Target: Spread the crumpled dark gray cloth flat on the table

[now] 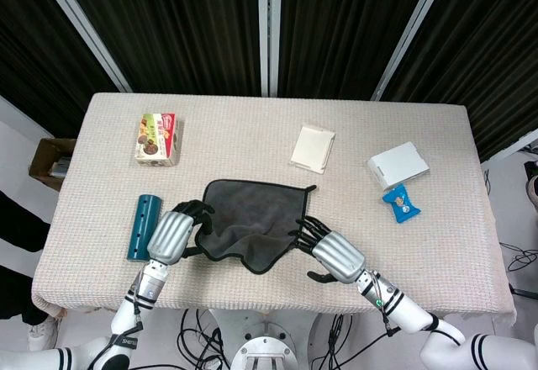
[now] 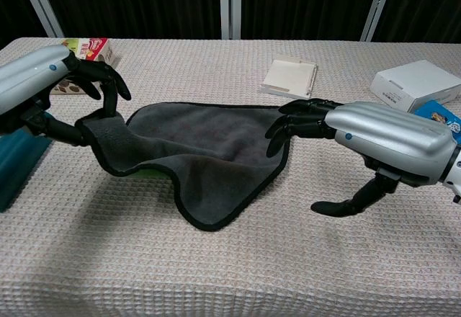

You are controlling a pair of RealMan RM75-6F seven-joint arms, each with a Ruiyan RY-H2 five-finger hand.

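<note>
The dark gray cloth (image 1: 250, 218) lies mostly spread out in the middle of the table, its near edge still wavy and folded (image 2: 209, 209). My left hand (image 1: 175, 235) holds the cloth's left edge, fingers curled over it and thumb beneath, so that edge is lifted off the table (image 2: 97, 131). My right hand (image 1: 336, 254) is at the cloth's right edge. Its fingertips (image 2: 288, 126) hover above the hem, while the thumb is stretched out apart from them, in the air above the table. A sliver of green shows under the cloth's near left fold (image 2: 144, 175).
A teal oblong object (image 1: 143, 225) lies just left of my left hand. A snack box (image 1: 157, 139) sits at the back left, a white pad (image 1: 313, 148) behind the cloth, a white box (image 1: 397, 166) and a blue packet (image 1: 401, 203) to the right.
</note>
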